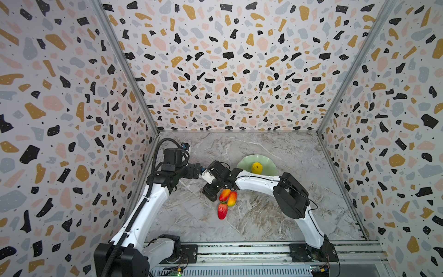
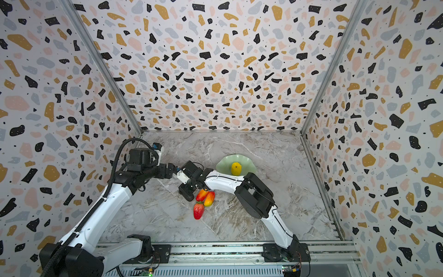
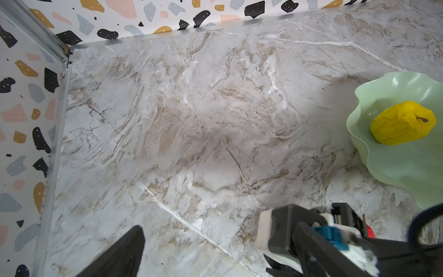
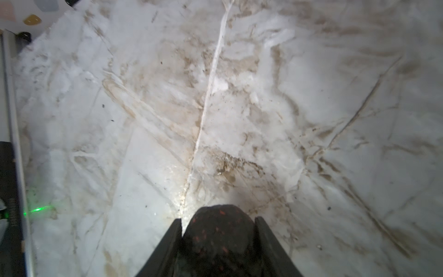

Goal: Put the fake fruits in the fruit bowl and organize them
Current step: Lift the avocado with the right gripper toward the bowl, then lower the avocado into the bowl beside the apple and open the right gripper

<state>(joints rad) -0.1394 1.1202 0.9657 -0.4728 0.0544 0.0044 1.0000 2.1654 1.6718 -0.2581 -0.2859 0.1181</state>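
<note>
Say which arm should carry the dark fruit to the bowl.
Probably right: the right hand grips the dark oval fruit, with the fruit bowl beside that arm; the left hand is empty.

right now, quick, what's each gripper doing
left gripper: open, holding nothing
right gripper: closed on the dark oval fruit

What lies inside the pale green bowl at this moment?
Only the yellow fruit shows inside the fruit bowl. In both top views the right arm covers the bowl's near edge, so that part is unseen there.
</note>
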